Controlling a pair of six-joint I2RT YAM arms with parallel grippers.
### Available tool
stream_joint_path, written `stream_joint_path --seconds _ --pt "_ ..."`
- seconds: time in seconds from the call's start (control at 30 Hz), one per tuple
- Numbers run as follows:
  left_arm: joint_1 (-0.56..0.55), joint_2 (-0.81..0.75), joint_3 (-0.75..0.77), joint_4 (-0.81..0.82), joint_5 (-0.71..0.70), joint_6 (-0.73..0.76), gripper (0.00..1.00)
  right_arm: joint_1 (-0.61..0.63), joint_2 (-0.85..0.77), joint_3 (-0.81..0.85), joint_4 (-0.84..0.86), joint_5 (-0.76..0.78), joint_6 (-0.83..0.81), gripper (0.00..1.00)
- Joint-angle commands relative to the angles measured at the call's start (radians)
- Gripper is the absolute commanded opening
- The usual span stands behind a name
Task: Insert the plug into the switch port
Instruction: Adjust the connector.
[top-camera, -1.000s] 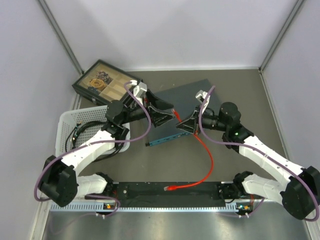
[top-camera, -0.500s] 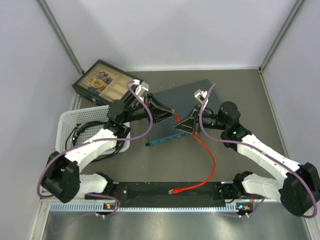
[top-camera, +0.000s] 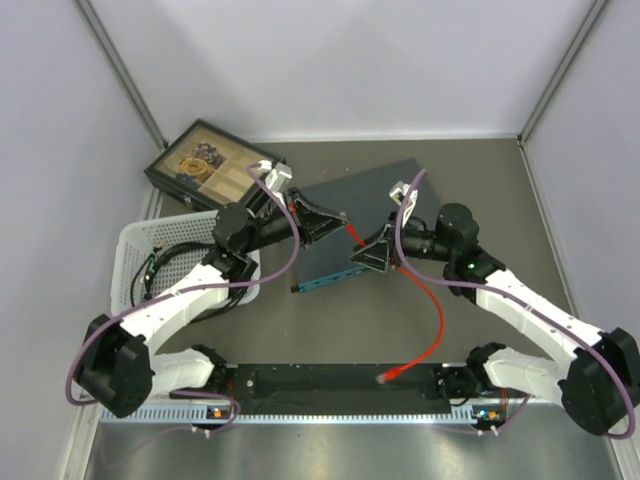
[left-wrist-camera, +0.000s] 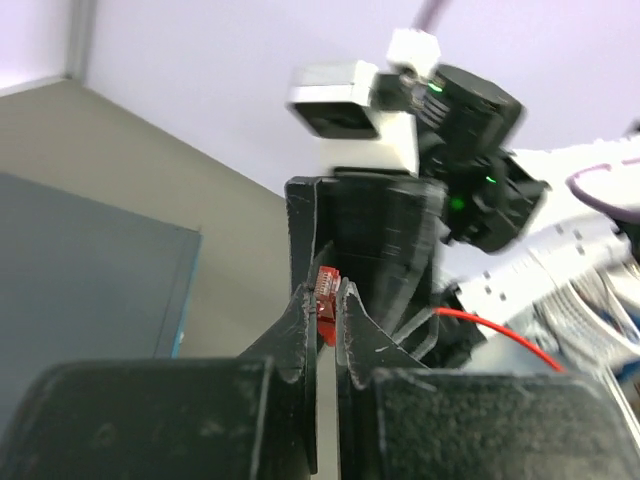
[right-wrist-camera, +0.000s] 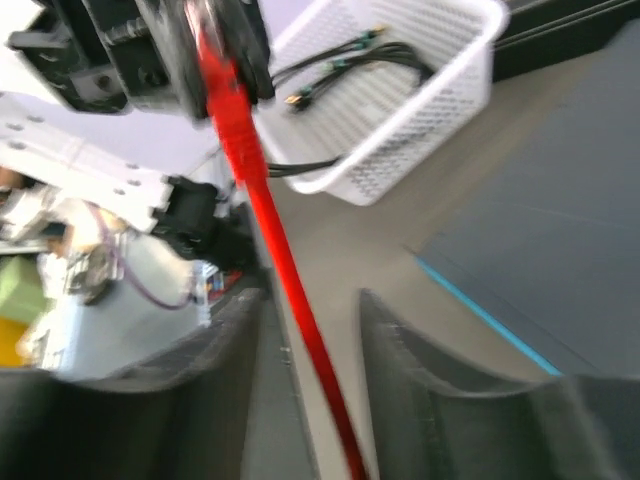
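— Right, the plug (left-wrist-camera: 326, 285) is pinched between the closed fingers of the left gripper (left-wrist-camera: 322, 302), with its tip showing just past them.

— And the right gripper (right-wrist-camera: 305, 340)?

— Its jaws are parted. The red cable (right-wrist-camera: 270, 250) is seen running loose between them and is clamped by neither.

— Where is the switch (top-camera: 375, 205) placed?

— Flat on the table, at twelve o'clock from the arm bases, with its teal socket edge (top-camera: 328, 279) turned between five and six o'clock. From above, the plug is seen over the switch's top face, not at that edge.

— So what is called for?

— By judgement, the plug should be carried out between five and six o'clock, past the edge, and lowered to the socket row. Its nose should then be pointed back between eleven and twelve o'clock. The cable trailing off to five o'clock is best left slack, so that no pull is put on the plug. A slow, straight push is advised, since a skewed entry could get it jammed.
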Motion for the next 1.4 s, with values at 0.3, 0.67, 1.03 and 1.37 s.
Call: stream_joint_path --seconds 0.3,0.67,1.03,1.37 --pt "-0.062 -0.024 0.154 -0.791 -0.727 -0.044 0.00 0.000 -0.151 0.198 -0.397 0.367 -0.445 0.72" --pt "-0.060 -0.050 0.136 -0.823 -0.837 -0.191 0.00 0.067 -0.183 0.160 -0.318 0.404 -0.571 0.75" --pt "-0.062 -0.013 0.033 -0.540 -0.599 -0.450 0.00 0.173 -0.111 -0.101 0.194 0.460 -0.536 0.66" --pt "-0.089 0.007 0.036 -0.468 -0.562 -0.492 0.00 0.184 0.005 -0.132 0.389 0.528 -0.481 0.59"
